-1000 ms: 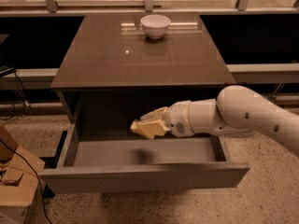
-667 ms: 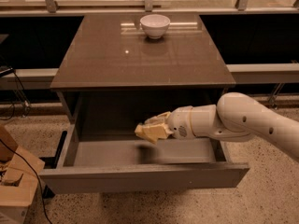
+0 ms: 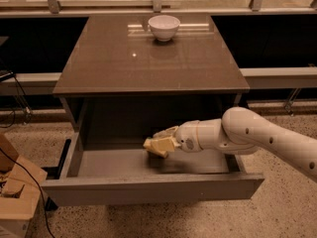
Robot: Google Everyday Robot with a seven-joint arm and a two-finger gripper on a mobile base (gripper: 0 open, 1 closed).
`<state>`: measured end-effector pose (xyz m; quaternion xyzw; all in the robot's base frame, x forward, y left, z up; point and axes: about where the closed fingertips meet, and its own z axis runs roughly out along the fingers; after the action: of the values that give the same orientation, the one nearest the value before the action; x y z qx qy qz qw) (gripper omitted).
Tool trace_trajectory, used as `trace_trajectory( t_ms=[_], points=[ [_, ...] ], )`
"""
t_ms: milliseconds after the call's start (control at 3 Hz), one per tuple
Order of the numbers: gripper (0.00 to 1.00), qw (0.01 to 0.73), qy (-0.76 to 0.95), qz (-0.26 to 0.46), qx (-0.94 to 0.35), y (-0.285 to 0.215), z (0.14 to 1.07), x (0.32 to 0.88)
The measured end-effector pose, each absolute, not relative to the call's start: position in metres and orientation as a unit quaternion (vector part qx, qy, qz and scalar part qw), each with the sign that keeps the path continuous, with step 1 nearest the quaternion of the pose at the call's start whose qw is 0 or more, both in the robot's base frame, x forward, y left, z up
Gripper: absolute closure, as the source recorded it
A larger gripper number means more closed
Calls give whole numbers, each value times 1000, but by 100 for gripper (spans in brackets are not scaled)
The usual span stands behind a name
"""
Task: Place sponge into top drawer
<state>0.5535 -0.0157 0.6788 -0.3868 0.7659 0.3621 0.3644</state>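
Brown-topped cabinet [image 3: 148, 58], and its top drawer [image 3: 148, 188] is pulled wide open. The white arm [image 3: 257, 138] reaches in from the right, gripper [image 3: 161, 143] low over the drawer floor, clamped around the sponge [image 3: 153, 147]. A white bowl [image 3: 164, 27] sits up top.

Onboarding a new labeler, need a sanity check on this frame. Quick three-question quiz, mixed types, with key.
1. True or false: the top drawer is shut.
2. What stands on the cabinet top? A) white bowl B) mug C) plate
3. Fill in: the claw hangs low over the floor of the ___.
Key: 1 false, it is pulled open; 2 A; 3 top drawer.
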Motion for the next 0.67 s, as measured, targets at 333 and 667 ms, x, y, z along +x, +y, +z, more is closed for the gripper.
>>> trace_trajectory(
  t_ms=[333,667],
  points=[
    [73,366,772,352,-381,-14,668,562],
    [50,366,772,352,-381,-13,668,562]
  ],
)
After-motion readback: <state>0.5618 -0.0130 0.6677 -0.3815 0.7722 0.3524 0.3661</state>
